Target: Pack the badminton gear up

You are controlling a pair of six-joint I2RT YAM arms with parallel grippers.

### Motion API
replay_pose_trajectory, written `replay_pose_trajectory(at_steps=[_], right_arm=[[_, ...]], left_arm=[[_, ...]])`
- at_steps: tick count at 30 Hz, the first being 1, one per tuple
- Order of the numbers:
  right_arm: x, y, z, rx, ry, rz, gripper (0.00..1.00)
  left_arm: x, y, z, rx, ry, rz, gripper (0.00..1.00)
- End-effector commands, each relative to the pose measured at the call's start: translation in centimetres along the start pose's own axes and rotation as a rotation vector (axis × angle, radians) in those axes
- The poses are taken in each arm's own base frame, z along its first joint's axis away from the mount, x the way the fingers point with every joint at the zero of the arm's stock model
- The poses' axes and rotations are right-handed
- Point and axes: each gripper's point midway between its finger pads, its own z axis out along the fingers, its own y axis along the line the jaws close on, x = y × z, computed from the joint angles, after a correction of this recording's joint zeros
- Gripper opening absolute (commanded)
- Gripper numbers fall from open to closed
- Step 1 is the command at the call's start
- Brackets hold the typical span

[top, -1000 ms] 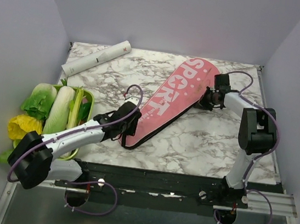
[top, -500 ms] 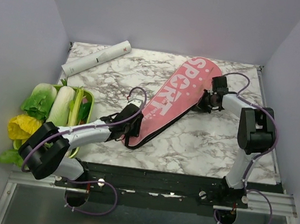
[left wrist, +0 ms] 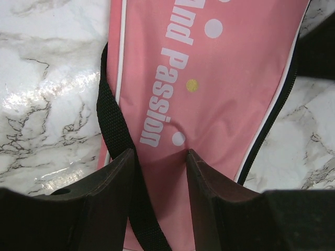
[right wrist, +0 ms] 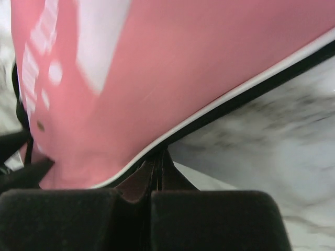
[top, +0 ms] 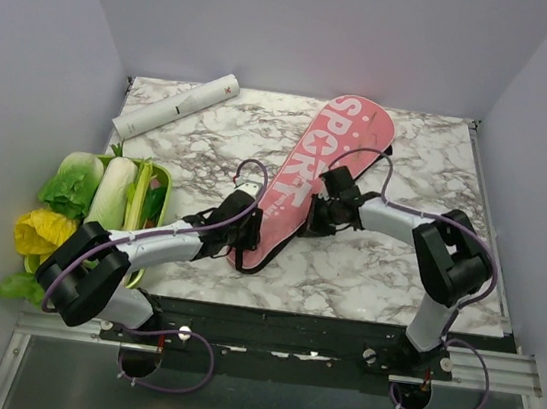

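The long pink cover point(top: 347, 144) lettered "SPORT" lies slantwise on the marble table point(top: 387, 260), wide end far, narrow end near. My left gripper point(top: 238, 222) grips its narrow end. In the left wrist view the left gripper point(left wrist: 159, 154) pinches a creased fold of the cover point(left wrist: 235, 78) beside the black strap point(left wrist: 112, 120). My right gripper point(top: 315, 210) is at the cover's right edge. In the right wrist view the right gripper point(right wrist: 157, 154) is shut on the black-and-white edge of the cover point(right wrist: 157, 63). A white tube point(top: 175, 106) lies at the far left. Rackets and shuttlecocks are out of view.
A green tray point(top: 163, 182) of leafy vegetables point(top: 84, 190) stands at the left edge, next to my left arm. Grey walls close in the table on three sides.
My right gripper has slid from the cover's wide far end down along its right edge toward the middle. The cover has swung more upright. My left gripper has stayed at the narrow end.
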Motion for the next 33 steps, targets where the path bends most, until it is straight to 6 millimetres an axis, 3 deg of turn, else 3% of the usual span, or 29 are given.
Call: replay_pose_trajectory(at_steps=[1,6,7,10,16,20,25,32,33], right_arm=[[6.8,4.6,-0.1,-0.082,0.114,-0.067,0.01],[11.6,8.4,-0.5,-0.131,0.154,-0.111,0.01],[13.4,9.1,-0.5,-0.145,0.180,-0.128,0.01],[16.5,11.4,-0.4,-0.194,0.223,-0.134,0.01],[19.8,16.7,-0.6,-0.413,0.271,-0.057,0.01],[19.4,16.3,0.0,-0.366,0.223,0.024,0.01],[18.5,14.1,0.4,-0.290,0.111,0.140,0.01],[17.8,14.0,0.3,-0.270,0.024,0.199,0.01],[17.8,13.8,0.3,-0.262,0.021,0.194,0.13]], left_arm=[[3.2,0.2,0.1,0.020,0.106,-0.003,0.52],[2.7,-0.2,-0.1,0.038,0.086,-0.003,0.52],[2.6,-0.3,-0.1,0.042,0.082,-0.004,0.52],[2.5,-0.5,-0.2,0.054,0.073,-0.006,0.52],[2.5,-1.0,-0.5,0.093,0.058,-0.005,0.52],[2.6,-1.0,-1.1,0.108,0.047,-0.009,0.52],[2.1,-1.2,-2.2,0.128,0.014,-0.015,0.52],[2.3,-1.4,-2.6,0.143,0.009,-0.015,0.52],[2.4,-1.4,-2.6,0.144,0.011,-0.016,0.52]])
